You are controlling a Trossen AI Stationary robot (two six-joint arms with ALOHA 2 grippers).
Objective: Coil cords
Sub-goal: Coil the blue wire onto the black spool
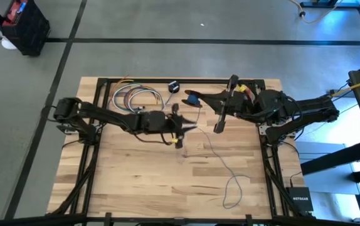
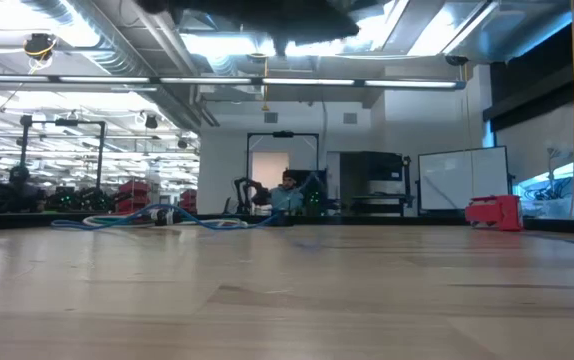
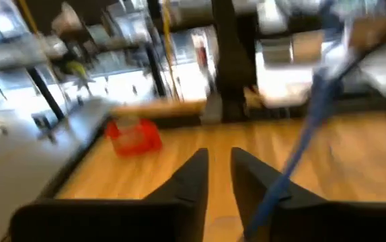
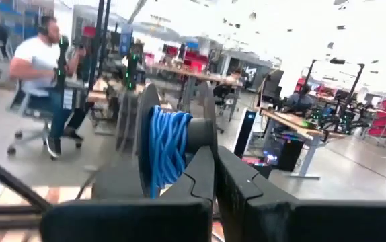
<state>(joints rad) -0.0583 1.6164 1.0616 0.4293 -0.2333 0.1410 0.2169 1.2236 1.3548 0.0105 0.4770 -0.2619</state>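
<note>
1. The cord (image 1: 221, 160) isn't all wound yet. A good part of it is on a dark spool (image 4: 154, 138), sitting just ahead of the right gripper (image 4: 214, 168) fingers, packed in tight blue turns. The rest trails off as one thin strand across the bench (image 1: 136, 188) and ends in a loose loop near the front edge, well away from both sets of fingers.

2. I'd call it partway done. Still left: pulling in that slack strand and the end loop.

3. The right gripper has its fingers pressed together, no gap showing. The spool is right at the tips, but I can't tell if anything's pinched between them.

4. The left gripper (image 3: 218, 176) has its fingers a little apart, with a narrow slot between them and nothing in it. A blue length of cord (image 3: 300, 148) runs slanted just beside one finger, on the outside, touching or nearly so.

5. Materials: the cord is skinny, limp and smooth-looking, and lies in soft curves wherever it drops. The spool looks like hard dark plastic with round flat flanges. The bench is pale wood planks with visible grain, in a black metal frame.

6. There's also a separate bundle of multicoloured wires (image 1: 133, 97) coiled at the back of the bench, past the left fingers, and a red box (image 3: 134, 136) on the far corner.
</note>
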